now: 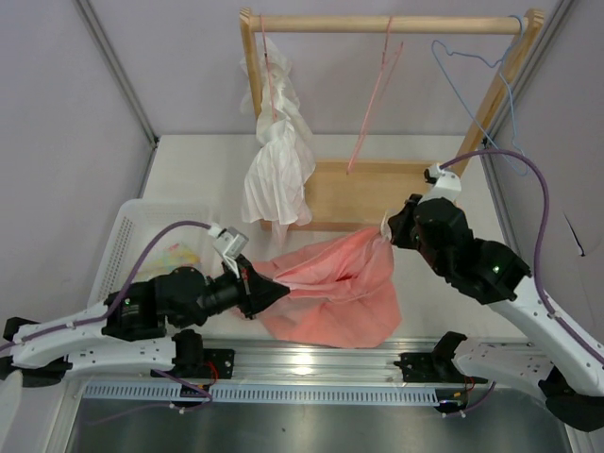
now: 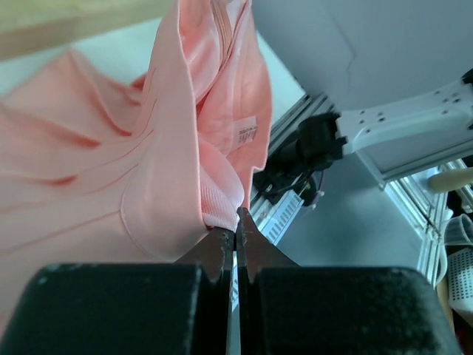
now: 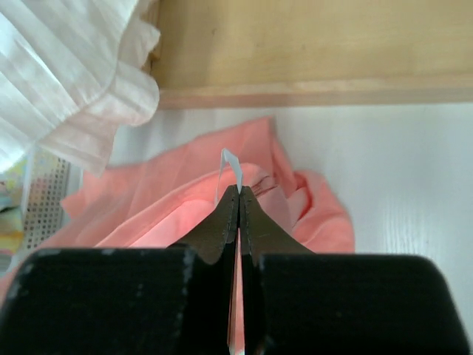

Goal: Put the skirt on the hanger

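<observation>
The salmon-pink skirt (image 1: pixel 335 288) hangs stretched between both grippers, its lower part bunched on the table. My left gripper (image 1: pixel 272 290) is shut on one ribbed edge of the skirt (image 2: pixel 148 155), pinched at the tips (image 2: pixel 238 222). On the other side, my right gripper (image 1: pixel 388 229) is shut on the skirt (image 3: pixel 310 214); pink cloth and a thin white loop (image 3: pixel 230 167) show at its tips (image 3: pixel 239 191). The pink wire hanger (image 1: pixel 374 99) hangs from the wooden rail (image 1: pixel 387 24), behind and above the skirt.
A white ruffled garment (image 1: pixel 278 160) hangs at the rail's left end, and a light-blue wire hanger (image 1: pixel 472 61) at its right end. The rack's wooden base (image 1: pixel 363 193) lies just behind the skirt. A white basket (image 1: pixel 127 236) with a patterned cloth (image 1: pixel 179 255) stands left.
</observation>
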Available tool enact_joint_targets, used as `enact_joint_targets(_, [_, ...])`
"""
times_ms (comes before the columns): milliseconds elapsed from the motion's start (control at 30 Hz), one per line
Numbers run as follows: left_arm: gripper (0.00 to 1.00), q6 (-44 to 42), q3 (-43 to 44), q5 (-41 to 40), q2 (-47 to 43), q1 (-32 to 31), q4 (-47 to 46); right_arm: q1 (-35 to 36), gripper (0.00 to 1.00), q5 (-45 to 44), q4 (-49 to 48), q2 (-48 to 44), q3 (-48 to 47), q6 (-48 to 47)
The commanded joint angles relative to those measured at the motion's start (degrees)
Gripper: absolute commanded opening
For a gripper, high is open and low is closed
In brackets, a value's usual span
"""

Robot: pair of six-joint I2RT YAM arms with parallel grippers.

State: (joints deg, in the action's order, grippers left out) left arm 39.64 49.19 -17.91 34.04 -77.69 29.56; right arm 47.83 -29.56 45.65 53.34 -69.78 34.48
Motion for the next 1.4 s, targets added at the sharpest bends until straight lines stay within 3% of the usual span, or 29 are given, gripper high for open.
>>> enact_joint_targets(0, [0.0,-6.8,7.8,-0.8,-0.8,1.0,-4.9,-3.3,0.0,-0.2,-0.5,-0.9,-7.4,-4.1])
enact_joint_targets(200, [0.0,-10.7,11.4,-2.6,-0.4,2.0,-10.7,-7.2,0.0,0.8,-0.5,1.3,-14.4,-6.8])
enact_joint_targets(333, [0.0,-11.1,11.8,-3.4,0.2,3.1,-10.9,-13.9,0.0,2.0,0.1,1.9,-16.4,-8.5])
enact_joint_targets(500, [0.0,-10.9,10.4,-7.8,1.5,6.5,-10.8,-22.9,0.0,11.3,-1.3,4.2,-20.4,-9.5])
enact_joint_targets(733, [0.0,-6.3,14.1,-0.6,7.6,26.6,-6.8,-26.1,0.0,17.4,-2.1,12.0,-29.1,-8.9])
enact_joint_targets(833, [0.0,-0.5,12.4,4.4,8.7,35.6,-4.9,-26.2,0.0,17.9,-2.1,13.6,-30.5,-8.6])
enact_joint_targets(867, [0.0,2.7,8.0,5.3,7.8,38.5,-6.2,-26.3,0.0,17.9,-2.2,13.6,-30.1,-8.7])
enact_joint_targets(1000, [0.0,9.7,-1.5,5.7,3.9,40.4,-7.6,-28.8,0.0,18.7,-4.6,9.3,-20.1,-7.5])
enact_joint_targets(1100, [0.0,13.9,-10.4,6.2,1.6,41.0,-9.5,-31.6,0.0,21.5,-7.5,4.4,-7.1,-5.4])
enact_joint_targets(1133, [0.0,15.9,-11.5,6.2,1.5,40.9,-10.1,-32.2,0.0,22.1,-8.2,3.3,-0.5,-4.8])
enact_joint_targets(1367, [0.0,22.0,-24.6,8.9,2.9,40.9,-15.9,-38.0,0.0,25.5,-12.4,-2.3,20.8,-2.1])
